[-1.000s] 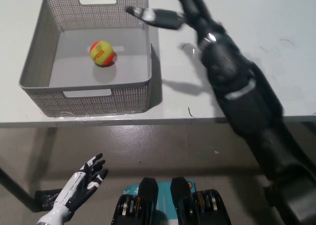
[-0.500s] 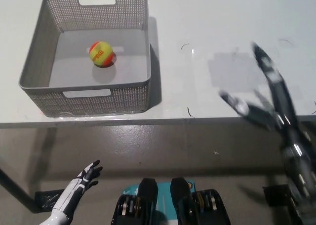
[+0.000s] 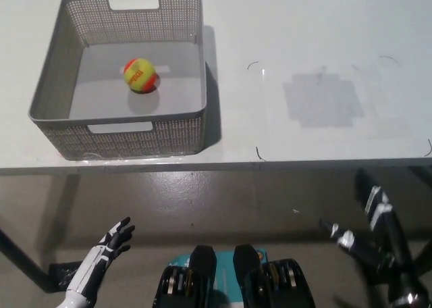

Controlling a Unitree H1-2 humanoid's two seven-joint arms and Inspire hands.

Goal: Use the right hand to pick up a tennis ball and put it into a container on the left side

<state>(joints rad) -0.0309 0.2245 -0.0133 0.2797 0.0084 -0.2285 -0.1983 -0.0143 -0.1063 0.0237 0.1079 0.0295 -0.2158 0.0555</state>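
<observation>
On the white counter [image 3: 317,65], toward its left end, stands a grey perforated plastic basket [image 3: 121,136] of rectangular shape, with cut-out handle slots in its near and far walls. Inside it, on the smooth grey floor and near the middle, rests a yellow and orange tennis ball [image 3: 140,75], touching none of the walls and casting a small shadow on its near side. Right of the basket the counter surface shows a faint grey square patch [image 3: 322,100] and a few thin dark curved marks. Below the counter's near edge lies grey concrete floor [image 3: 223,200]. Low at the left, well below the counter edge and off the counter, hangs the white left hand [image 3: 108,246] with dark fingers; these are spread apart and extended, holding nothing. Low at the right corner, also below the counter edge and well apart from the basket, sits the black right hand [image 3: 371,237]; its fingers [image 3: 345,239] with pale grey patches are splayed apart, one pointing left and others pointing up, with nothing between them. Neither hand touches the counter, the basket or the ball. A dark counter leg [image 3: 20,257] shows at the lower left, just beside the white hand's forearm.
</observation>
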